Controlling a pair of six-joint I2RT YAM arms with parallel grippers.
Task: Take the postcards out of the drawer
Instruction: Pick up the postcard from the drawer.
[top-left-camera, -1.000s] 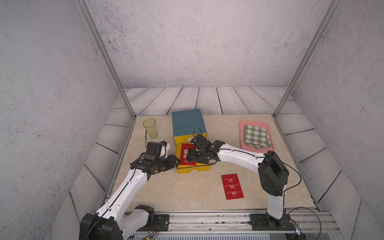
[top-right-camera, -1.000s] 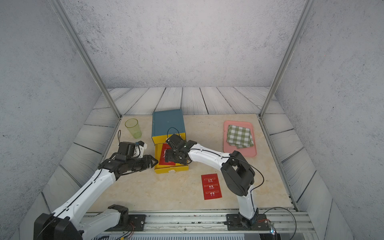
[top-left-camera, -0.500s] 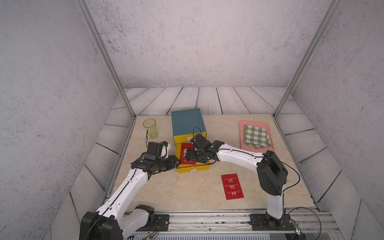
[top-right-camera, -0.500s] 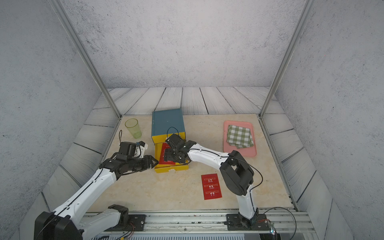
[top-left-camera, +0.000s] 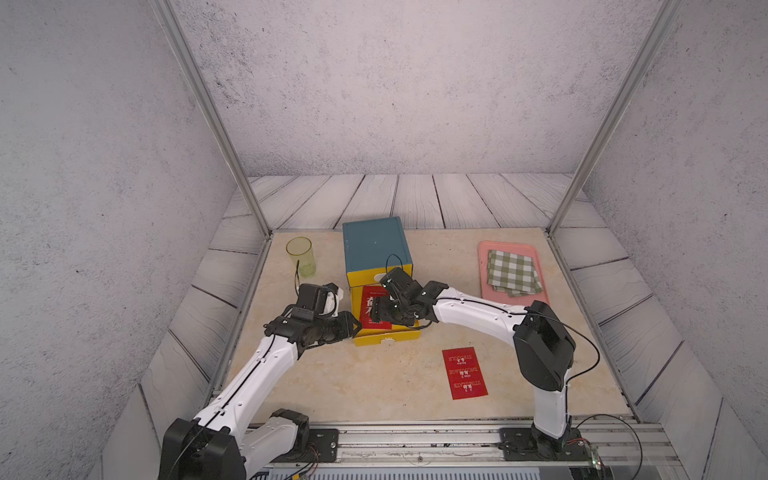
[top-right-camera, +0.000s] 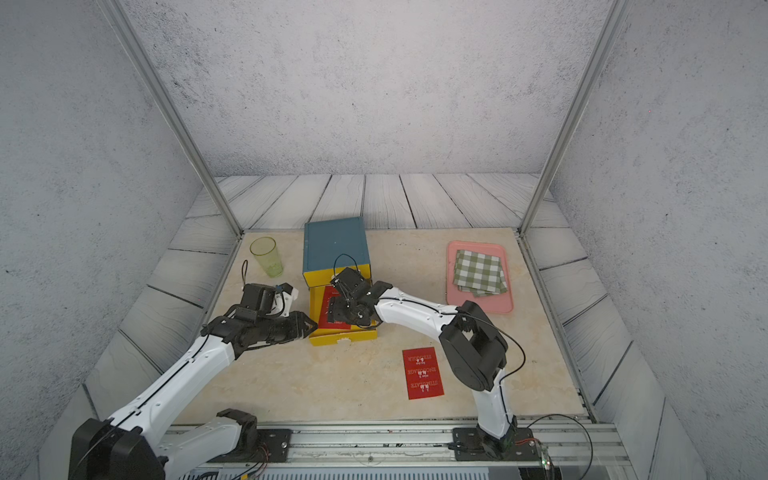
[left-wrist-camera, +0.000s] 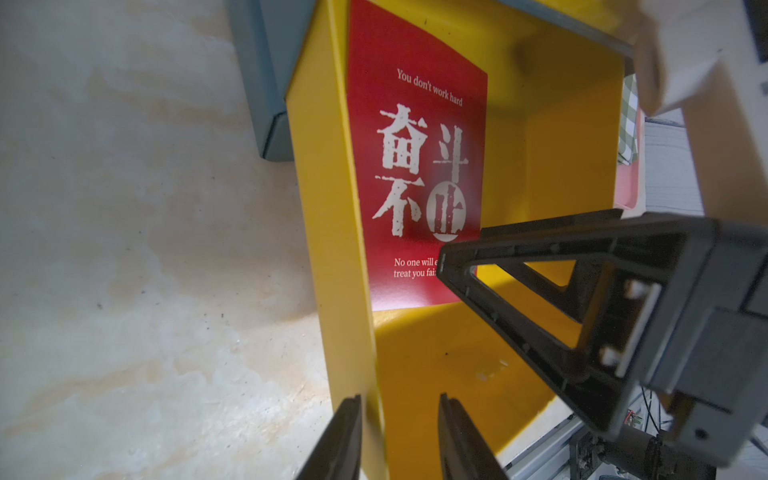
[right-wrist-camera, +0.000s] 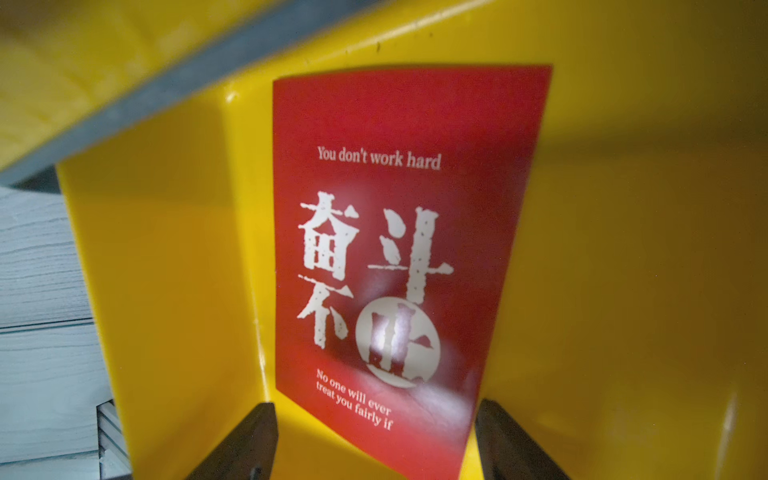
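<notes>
The red postcard (right-wrist-camera: 399, 266) lies in the open yellow drawer (top-left-camera: 386, 338), my right hand (right-wrist-camera: 374, 409) over its near end, released, jaws astride it. My left hand (left-wrist-camera: 399, 399) has narrowed around the drawer's side wall but is not yet clamped. Once it's braced, I'd pick.

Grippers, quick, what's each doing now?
Left gripper: open, straddling a side wall of the yellow plastic drawer.
Right gripper: open, flanking the red rectangular postcard, not gripping.

High over the table's (top-left-camera: 374, 386) front edge, facing down, in both top views; from both wrists, close on the same drawer (left-wrist-camera: 332, 208) and postcard (right-wrist-camera: 395, 124).
</notes>
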